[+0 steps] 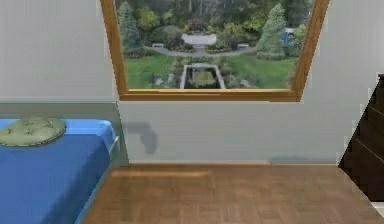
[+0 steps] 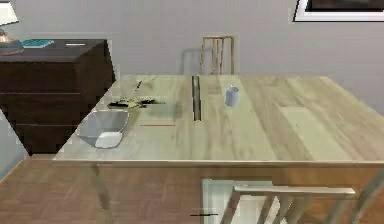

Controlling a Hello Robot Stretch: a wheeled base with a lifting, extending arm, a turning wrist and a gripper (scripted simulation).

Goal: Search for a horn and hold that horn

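Looking ahead first, we take the dark dresser (image 1: 368,150) at the forward view's right edge as our mark. Well apart from the dresser, across bare wooden floor (image 1: 220,195), stands a blue bed (image 1: 55,165) with a round green cushion (image 1: 30,131) on it. On the wall between bed and dresser hangs a wide wood-framed garden scene (image 1: 210,45) (window or picture, we cannot say). We judge that this side offers little to search.

Turning to the arm side view, we meet the dresser (image 2: 55,90) again, carrying a teal book (image 2: 38,43), with a pale wooden counter (image 2: 290,120) just beside it. On the counter's end nearest the dresser lies a whitish bowl (image 2: 103,128), and close by it a small yellowish thing (image 2: 135,101) with a thin dark stem. Farther from the dresser come a long dark strip (image 2: 196,97) and a small pale cup (image 2: 232,96). One chair (image 2: 217,52) stands at the counter's far side and another (image 2: 250,198) at its near side.

We think the yellowish thing is the likeliest candidate for the horn, though it is too small to name with confidence. Its long axis seems to run along the counter, pointing away from the dresser. We cannot tell which way it lies from the pincer, nor the pincer's state. By our reckoning, the coming move turns on nearing the counter's dresser end for a closer look.
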